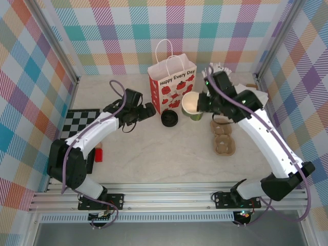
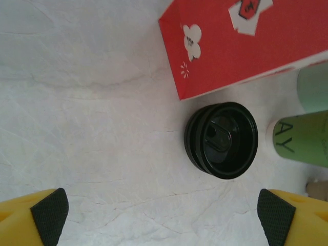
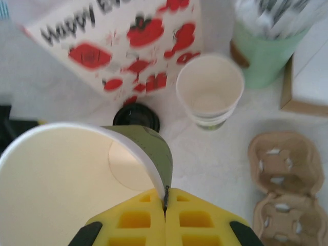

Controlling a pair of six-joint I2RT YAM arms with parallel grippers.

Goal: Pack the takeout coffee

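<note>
Pretty clearly a robot lab test cell, not a real café. The walls (image 1: 31, 61) are just bright plaid panels on metal posts (image 1: 57, 48). The left arm (image 1: 100, 128) and right arm (image 1: 266, 138) are bolted to an aluminium rail (image 1: 169, 199) at the near edge of a pale bench (image 1: 164, 159). The coffee-shop stuff looks like props: a "Happy Every Day" paper bag (image 1: 171, 84), a green paper cup (image 1: 192, 105), cardboard cup carriers (image 1: 223, 138). There's also a black-and-white checkerboard (image 1: 82, 120) lying flat on the left.
</note>
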